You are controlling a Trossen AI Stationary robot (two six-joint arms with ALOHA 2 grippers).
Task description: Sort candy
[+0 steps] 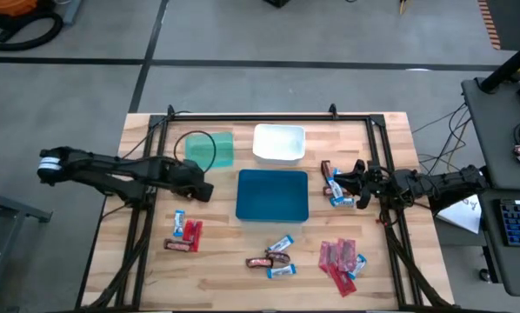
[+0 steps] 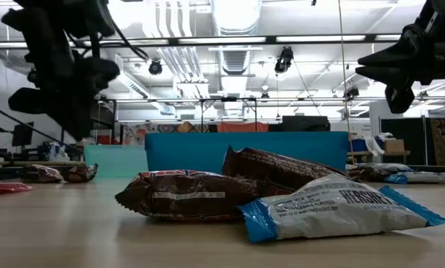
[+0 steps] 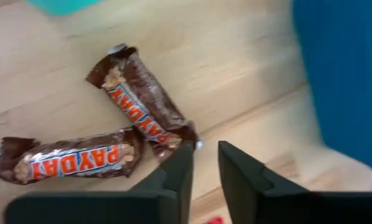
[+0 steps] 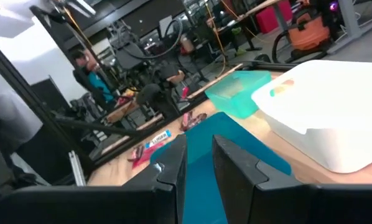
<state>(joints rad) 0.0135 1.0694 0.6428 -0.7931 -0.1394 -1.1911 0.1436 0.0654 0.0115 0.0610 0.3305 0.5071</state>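
Note:
Wrapped candy lies in loose groups on the wooden table: red, blue-and-white and brown pieces at the near left (image 1: 183, 233), near middle (image 1: 273, 259) and near right (image 1: 340, 259), and a few below my right gripper (image 1: 334, 189). Two brown bars (image 3: 142, 112) lie flat on the wood just beyond my left gripper (image 3: 204, 168). That gripper (image 1: 204, 191) points steeply down between the green tray (image 1: 210, 149) and the blue tray (image 1: 272, 195), its fingers slightly open and holding nothing. My right gripper (image 1: 338, 178) hangs level to the right of the blue tray, narrowly open (image 4: 199, 155), nothing between its fingers.
A white tray (image 1: 279, 143) stands at the far middle, right of the green tray. A black frame (image 1: 260, 116) runs along the table's far edge and down both sides. Bare wood lies in front of the blue tray. A desk with a keyboard (image 1: 514, 222) stands off to the right.

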